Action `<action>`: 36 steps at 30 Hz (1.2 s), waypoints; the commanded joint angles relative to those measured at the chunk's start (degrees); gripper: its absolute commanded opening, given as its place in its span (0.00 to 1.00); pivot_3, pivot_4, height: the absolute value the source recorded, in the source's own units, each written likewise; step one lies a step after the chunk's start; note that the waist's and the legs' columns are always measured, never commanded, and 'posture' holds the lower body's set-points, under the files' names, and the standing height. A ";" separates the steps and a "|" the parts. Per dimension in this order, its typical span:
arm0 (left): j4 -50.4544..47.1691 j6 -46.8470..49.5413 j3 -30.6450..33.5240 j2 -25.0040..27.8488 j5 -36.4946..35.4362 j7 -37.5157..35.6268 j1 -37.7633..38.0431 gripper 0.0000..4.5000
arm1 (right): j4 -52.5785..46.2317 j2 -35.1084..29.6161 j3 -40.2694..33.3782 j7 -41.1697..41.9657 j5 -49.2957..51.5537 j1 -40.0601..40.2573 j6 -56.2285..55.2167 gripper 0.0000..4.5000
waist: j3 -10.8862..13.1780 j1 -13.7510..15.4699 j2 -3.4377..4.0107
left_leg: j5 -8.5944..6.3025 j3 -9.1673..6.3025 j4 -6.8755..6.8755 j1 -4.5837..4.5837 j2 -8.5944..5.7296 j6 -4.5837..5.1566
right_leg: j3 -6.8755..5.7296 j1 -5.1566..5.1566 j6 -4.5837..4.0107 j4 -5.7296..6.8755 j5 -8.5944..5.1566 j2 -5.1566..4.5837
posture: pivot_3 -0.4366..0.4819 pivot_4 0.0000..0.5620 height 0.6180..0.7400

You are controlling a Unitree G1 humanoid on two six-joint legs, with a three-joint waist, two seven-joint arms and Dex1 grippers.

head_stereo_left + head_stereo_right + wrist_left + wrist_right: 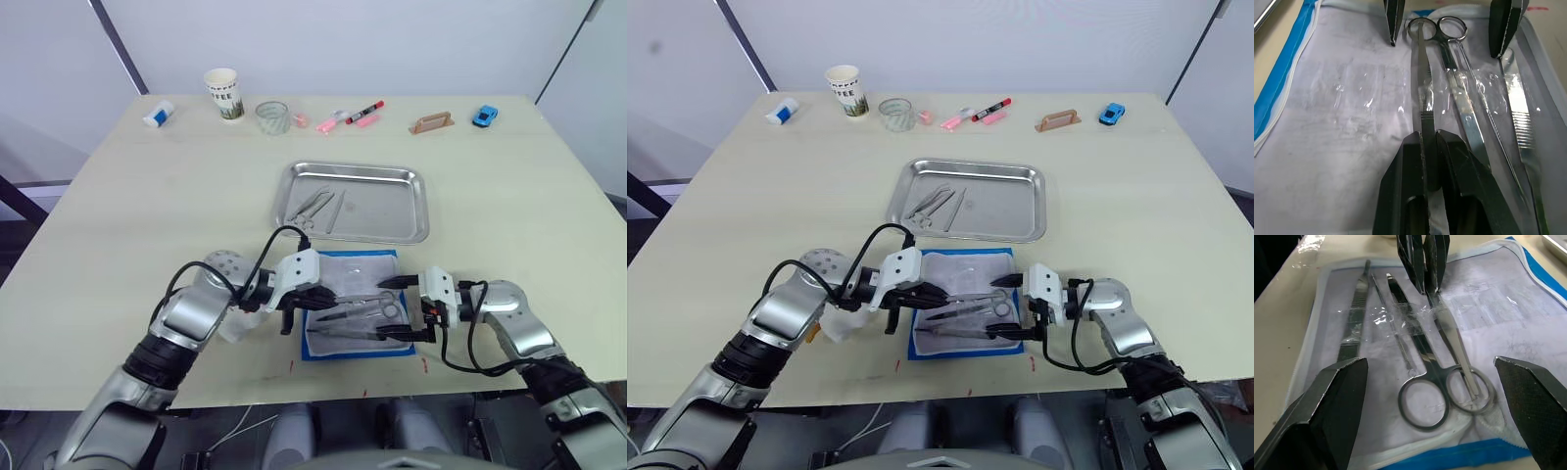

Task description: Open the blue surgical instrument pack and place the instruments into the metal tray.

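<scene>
Pack: flat blue fabric rectangle, laid open at the near edge of the table, its pale translucent lining upward and wrinkled clear film over the contents. It sits just near of the tray, probably so each transfer is short.

Instruments on the lining: ring-handled scissors, smooth bright steel, rings toward the right; a thin probe beside them; ridged tweezers along the near side. All lie roughly parallel, left to right.

Left gripper: black fingers pinched together on the end of another slender ridged tool beside the scissors, through or under the film; this looks like the lift grasp for the next carry.

Right gripper: fingers spread wide, one on each side of the scissor rings, touching nothing, seemingly poised to steady the pack or take the handle end.

Tray: shallow polished steel, rounded corners, raised rim. A few slender silvery tools already lie in its left part, so the task appears partly done.

Far edge of table: paper cup, markers, toy car, well apart from the work.
</scene>
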 commanded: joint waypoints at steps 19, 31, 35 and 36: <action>-8.14 10.90 1.93 4.31 -4.37 -1.55 -4.66 0.02 | 5.88 -1.43 5.16 -1.94 -7.48 -0.14 3.69 1.00 | -0.04 -0.12 -0.06 | 0.00 0.02 0.00 0.05 0.03 0.00 | 0.08 0.00 -0.01 0.02 0.00 0.06 | 0.48 0.27 1.00; -7.34 8.20 3.24 9.01 -5.90 -2.83 -1.64 0.02 | 7.16 -1.46 5.76 -1.99 -7.68 -0.82 3.19 1.00 | -0.11 -0.21 -0.16 | 0.00 0.03 -0.02 0.11 0.05 0.00 | 0.14 0.01 -0.02 0.02 0.00 0.10 | 0.48 0.27 1.00; -6.83 6.99 4.49 10.47 -6.26 -3.23 -0.36 0.02 | 7.58 -1.46 5.83 -1.89 -7.68 -1.03 3.04 1.00 | -0.17 -0.18 -0.23 | 0.00 0.03 -0.03 0.11 0.05 0.00 | 0.13 0.00 -0.03 0.03 -0.01 0.09 | 0.48 0.27 1.00; -6.69 6.71 4.78 10.92 -6.37 -3.36 -0.04 0.02 | 7.66 -1.47 5.84 -1.85 -7.68 -1.07 2.98 1.00 | -0.18 -0.18 -0.25 | 0.00 0.03 -0.03 0.12 0.05 0.00 | 0.13 0.01 -0.03 0.03 -0.01 0.09 | 0.48 0.27 1.00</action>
